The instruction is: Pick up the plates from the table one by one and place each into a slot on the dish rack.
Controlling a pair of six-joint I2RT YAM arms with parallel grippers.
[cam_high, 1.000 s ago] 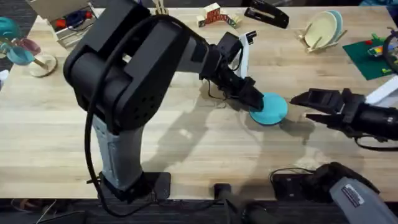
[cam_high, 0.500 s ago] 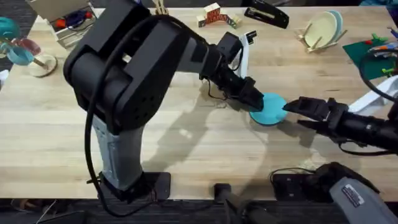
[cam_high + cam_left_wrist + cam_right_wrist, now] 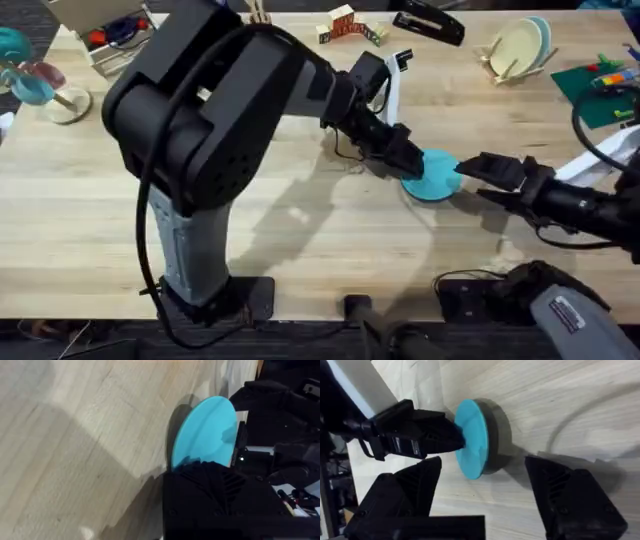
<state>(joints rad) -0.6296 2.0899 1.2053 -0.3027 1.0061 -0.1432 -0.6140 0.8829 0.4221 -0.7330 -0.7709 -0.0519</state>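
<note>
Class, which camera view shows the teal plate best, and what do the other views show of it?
The right wrist view: the teal plate is tilted up, one edge on the table, pinched by the left gripper. The left wrist view shows its broad face, the lower edge hidden. Overhead it is small between both grippers.

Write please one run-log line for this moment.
left gripper: shut on teal plate, tilted up on table | right gripper: open, at plate's edge | dish rack: holds cream plate
</note>
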